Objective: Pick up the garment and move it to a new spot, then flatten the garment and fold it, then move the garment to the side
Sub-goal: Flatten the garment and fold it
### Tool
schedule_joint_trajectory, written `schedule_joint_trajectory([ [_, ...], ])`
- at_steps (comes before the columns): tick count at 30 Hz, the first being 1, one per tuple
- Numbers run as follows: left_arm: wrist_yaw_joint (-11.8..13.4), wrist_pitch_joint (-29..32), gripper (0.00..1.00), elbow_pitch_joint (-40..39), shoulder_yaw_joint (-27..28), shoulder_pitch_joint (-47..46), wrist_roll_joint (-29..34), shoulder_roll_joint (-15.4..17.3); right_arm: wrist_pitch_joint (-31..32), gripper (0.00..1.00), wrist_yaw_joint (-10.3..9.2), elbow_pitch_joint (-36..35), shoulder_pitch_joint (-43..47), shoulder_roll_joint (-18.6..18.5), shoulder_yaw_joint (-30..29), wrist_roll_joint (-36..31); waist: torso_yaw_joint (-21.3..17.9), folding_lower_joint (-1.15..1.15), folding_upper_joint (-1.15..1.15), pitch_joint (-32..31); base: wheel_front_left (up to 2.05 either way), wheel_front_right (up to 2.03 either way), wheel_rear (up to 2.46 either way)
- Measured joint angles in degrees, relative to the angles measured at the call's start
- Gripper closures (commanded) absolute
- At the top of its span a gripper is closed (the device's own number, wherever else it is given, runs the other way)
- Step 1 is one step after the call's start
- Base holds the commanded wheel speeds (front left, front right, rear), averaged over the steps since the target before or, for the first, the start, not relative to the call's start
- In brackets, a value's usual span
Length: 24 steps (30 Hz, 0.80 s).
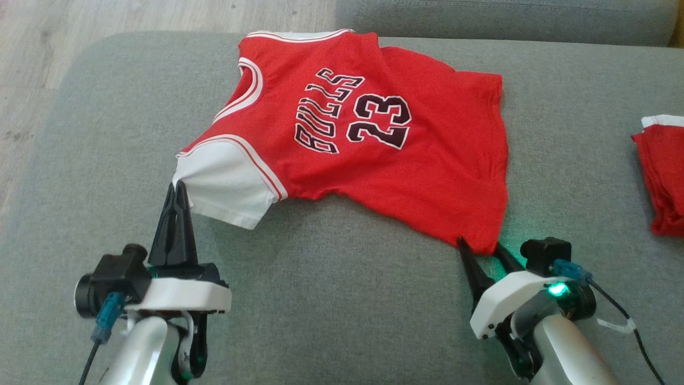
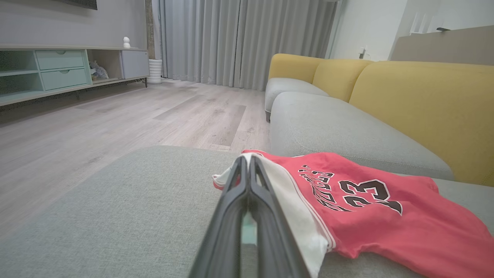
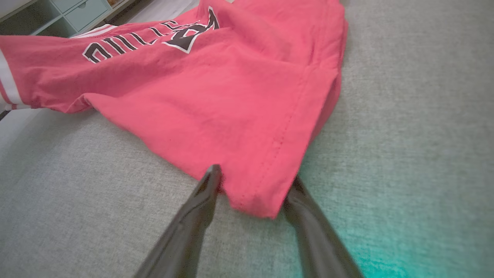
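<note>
Jersey (image 1: 374, 160): red, with the black "BULLS 23" print facing up. It is spread across the far half of the grey cushion (image 1: 331, 305), neck and white-trimmed armholes toward the cushion's left edge, hem toward its right edge. The cloth is wrinkled.
Left pincer (image 1: 175, 188): clenched on the corner of the white sleeve panel at the jersey's near-left end. That corner is lifted a little off the cushion.
Right pincer (image 1: 480, 245): released. Its two dark fingers (image 3: 193, 216) stand on either side of the jersey's near-right hem corner, tips at the cloth.
Second red cloth (image 1: 662, 171): folded, with a white band, at the cushion's right edge, well apart from the jersey.
Surroundings: pale wood floor (image 2: 115, 116) past the cushion's left edge; a sofa (image 2: 424, 100) with a yellow back beyond its far edge.
</note>
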Motion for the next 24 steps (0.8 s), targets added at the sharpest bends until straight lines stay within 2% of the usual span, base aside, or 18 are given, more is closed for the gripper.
schedule_joint_trajectory([
  [5,-0.3,0.0,1.00,1.0,0.4,0.0,0.4,0.0,-0.9,1.00,0.00,1.4,-0.5,0.1,0.3,0.0,-0.1,0.00,0.00,-0.5,0.00,0.00,0.00],
  [11,-1.2,-0.1,1.00,2.4,1.1,0.0,0.4,0.1,-4.0,1.00,0.00,0.1,-0.5,0.0,-2.8,-0.6,-1.0,0.00,0.00,-2.4,0.00,0.00,0.00],
  [17,-2.0,0.0,1.00,1.6,2.2,-0.1,0.1,0.7,-4.6,1.00,0.00,-6.2,-1.4,-0.2,-4.8,-4.0,-2.3,0.00,0.00,-5.2,0.00,0.00,0.00],
  [24,-3.7,0.8,1.00,-4.5,4.3,-4.2,-2.9,1.7,-3.1,1.00,0.00,-17.4,-6.5,-4.4,-5.1,-5.1,-3.6,0.00,0.00,-9.2,0.00,0.00,0.00],
])
